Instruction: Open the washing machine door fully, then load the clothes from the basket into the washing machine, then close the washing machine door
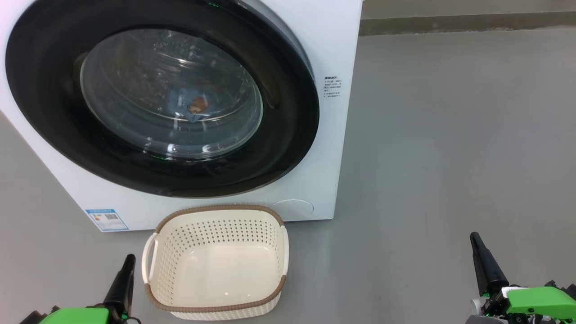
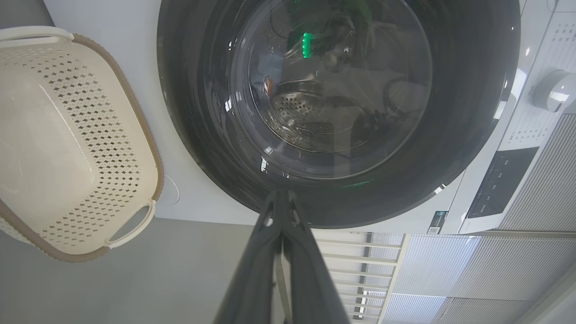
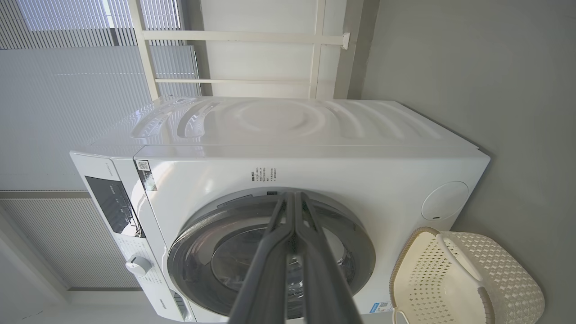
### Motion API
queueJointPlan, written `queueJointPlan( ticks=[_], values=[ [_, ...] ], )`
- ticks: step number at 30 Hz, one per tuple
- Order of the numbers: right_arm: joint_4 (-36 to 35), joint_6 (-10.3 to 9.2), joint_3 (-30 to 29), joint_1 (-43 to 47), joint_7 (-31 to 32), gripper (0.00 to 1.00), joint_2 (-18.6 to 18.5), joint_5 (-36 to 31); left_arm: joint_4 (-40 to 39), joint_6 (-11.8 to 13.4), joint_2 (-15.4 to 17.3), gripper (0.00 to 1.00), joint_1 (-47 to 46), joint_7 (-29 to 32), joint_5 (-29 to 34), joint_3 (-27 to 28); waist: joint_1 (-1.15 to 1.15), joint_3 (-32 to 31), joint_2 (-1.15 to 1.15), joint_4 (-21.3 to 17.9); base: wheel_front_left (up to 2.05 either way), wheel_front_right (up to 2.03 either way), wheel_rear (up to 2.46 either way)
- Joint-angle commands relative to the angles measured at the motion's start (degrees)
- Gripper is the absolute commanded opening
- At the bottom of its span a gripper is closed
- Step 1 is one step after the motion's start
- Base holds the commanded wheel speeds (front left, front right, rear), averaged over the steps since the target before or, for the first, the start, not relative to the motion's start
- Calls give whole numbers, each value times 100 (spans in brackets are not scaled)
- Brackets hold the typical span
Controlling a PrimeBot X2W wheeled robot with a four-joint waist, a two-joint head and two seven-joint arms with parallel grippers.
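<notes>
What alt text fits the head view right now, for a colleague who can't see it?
The round black-rimmed door of the white washing machine is closed, a blue bear-print garment visible through its glass. The cream basket sits empty on the grey floor in front; the left gripper and right gripper, both shut and empty, point up from the lower corners.

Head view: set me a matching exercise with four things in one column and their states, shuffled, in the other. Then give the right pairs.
Column A
1. washing machine door
2. basket
3. clothes
4. left gripper

Column B
a. empty
b. shut, at the lower left
c. closed
d. inside the washing machine

Pairs: 1-c, 2-a, 3-d, 4-b
</notes>
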Motion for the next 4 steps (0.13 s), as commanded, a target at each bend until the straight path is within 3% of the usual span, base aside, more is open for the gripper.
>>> queueJointPlan(
  ticks=[1, 4],
  values=[
    [-173, 8, 130, -262, 44, 0, -25, 24, -159, -17, 73, 0, -240, 39, -34, 205, 0, 0, 0, 0, 0, 0, 0],
    [-173, 8, 130, -262, 44, 0, -25, 24, -159, -17, 73, 0, -240, 39, -34, 205, 0, 0, 0, 0, 0, 0, 0]
  ],
)
